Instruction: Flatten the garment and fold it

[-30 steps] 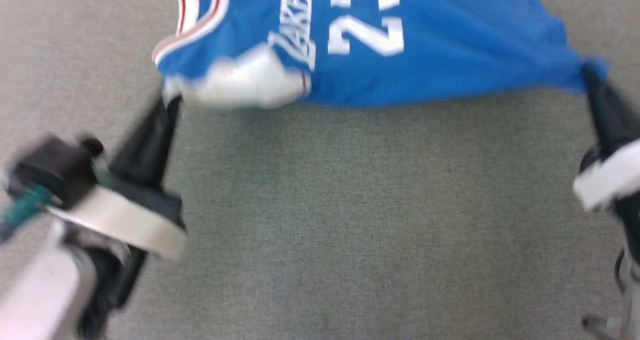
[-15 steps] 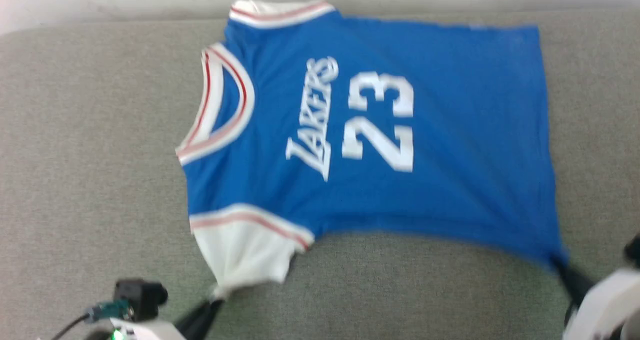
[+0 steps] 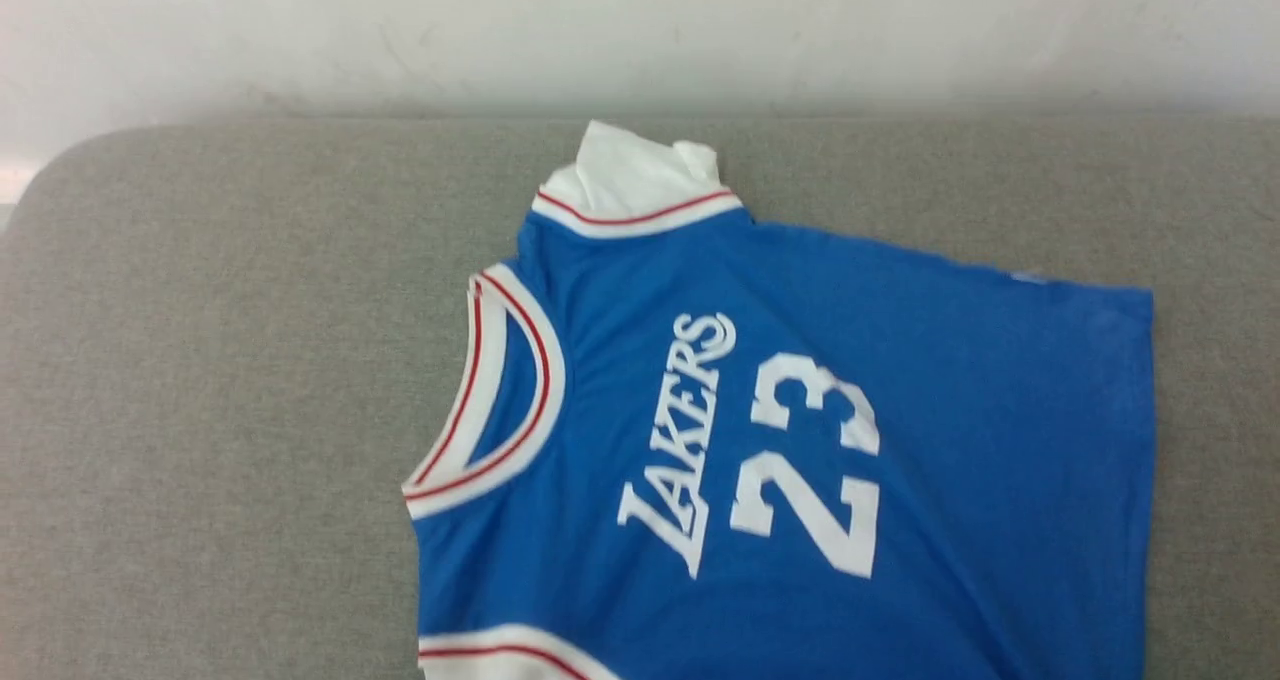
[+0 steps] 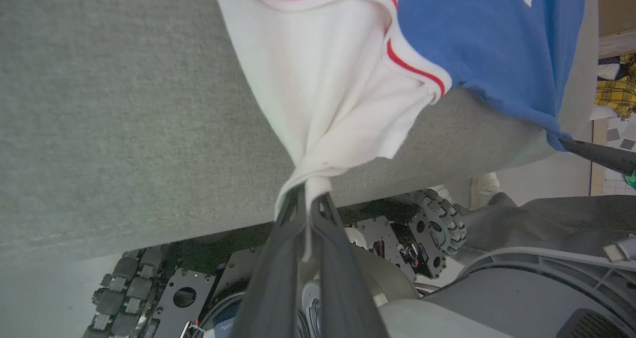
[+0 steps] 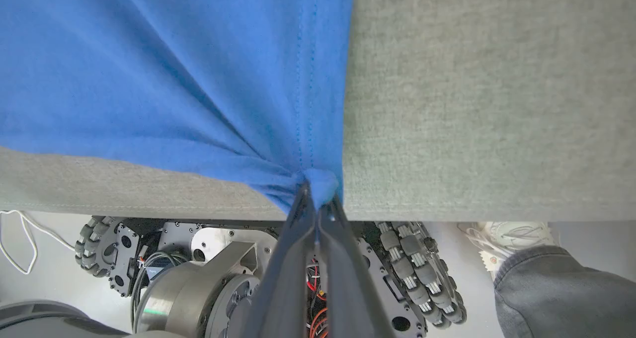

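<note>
left gripper [image 4: 309, 189]: fingers clamped shut on the bunched tip of the near white sleeve [image 4: 328, 89], just off the near edge of the grey surface [image 3: 200, 360]; the sleeve cloth is pulled taut into a cone toward the pinch. garment [image 3: 800, 440] lies chest-up on the surface, mostly flat, with collar [image 3: 500, 390] toward the robot's left and hem toward its right; LAKERS lettering [image 3: 680, 440] and number 23 [image 3: 810, 460] read sideways in head view. far sleeve [image 3: 640, 175] is crumpled near the surface's back edge, close to the pale wall [image 3: 640, 30]. right gripper [image 5: 318, 199]: fingers closed on the near blue hem corner, creases radiating from the pinch, also at the surface's near edge. below that edge in right wrist view: base wheels [image 5: 422, 273], then a person's white shoe [image 5: 516, 236] and grey trouser leg [image 5: 561, 288] on the floor.
</note>
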{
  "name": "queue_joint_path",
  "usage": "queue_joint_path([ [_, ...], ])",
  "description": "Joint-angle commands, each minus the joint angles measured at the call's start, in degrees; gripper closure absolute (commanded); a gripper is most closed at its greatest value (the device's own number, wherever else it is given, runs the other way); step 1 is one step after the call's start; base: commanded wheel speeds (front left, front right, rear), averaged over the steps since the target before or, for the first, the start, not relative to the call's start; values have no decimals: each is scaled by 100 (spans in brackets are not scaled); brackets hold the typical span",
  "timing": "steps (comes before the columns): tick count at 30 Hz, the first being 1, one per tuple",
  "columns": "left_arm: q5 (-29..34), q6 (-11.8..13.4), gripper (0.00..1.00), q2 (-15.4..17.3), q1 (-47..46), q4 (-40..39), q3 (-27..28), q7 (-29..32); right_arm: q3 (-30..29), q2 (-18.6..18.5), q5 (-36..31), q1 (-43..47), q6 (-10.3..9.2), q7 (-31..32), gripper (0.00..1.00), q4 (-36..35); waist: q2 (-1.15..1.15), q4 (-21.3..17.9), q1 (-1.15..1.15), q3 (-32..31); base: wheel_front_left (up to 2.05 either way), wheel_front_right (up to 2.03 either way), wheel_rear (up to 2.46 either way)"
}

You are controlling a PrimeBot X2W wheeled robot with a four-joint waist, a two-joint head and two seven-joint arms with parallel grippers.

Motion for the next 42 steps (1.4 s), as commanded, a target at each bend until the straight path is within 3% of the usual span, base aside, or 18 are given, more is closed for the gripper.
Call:
queue_joint_path([
  [1, -56, 70, 100, 69, 143, -77, -14, 28, -56, 19, 15, 112, -5, 62, 100, -53, 0, 42, 1, -137, 0, 0, 0],
  [5, -143, 191, 100, 167, 432, -332, 68, -45, -175, 109, 48, 301, -5, 128, 100, -217, 0, 70, 1, -270, 0, 0, 0],
  [10, 173, 307, 100, 343, 334, -733, 369, -384, -270, 133, 16, 163, -5, -282, 100, -567, 0, 58, 1, -295, 0, 0, 0],
  [18, 898, 224, 100, 595, -679, -1147, 655, -482, -227, -105, -191, -610, -5, -979, 100, -840, 0, -86, 1, 131, 0, 0, 0],
  [21, 1305, 43, 100, 692, -1539, -1076, 767, -436, -178, -216, -346, -1258, -5, -1304, 100, -845, 0, -207, 1, 512, 0, 0, 0],
  [30, 1708, -472, 100, 303, -3189, -284, 892, -865, 30, -407, -700, -2450, -5, -1604, 100, -558, 0, -418, 1, 1246, 0, 0, 0],
  [36, 1780, -900, 100, -88, -3976, 560, 488, -750, 306, -504, -888, -3002, -5, -1425, 100, -95, 0, -454, 1, 1661, 0, 0, 0],
  [42, 2091, -1038, 100, -517, -4401, 1578, 150, -938, 355, -471, -907, -3202, -5, -1298, 100, 387, 0, -388, 1, 1834, 0, 0, 0],
])
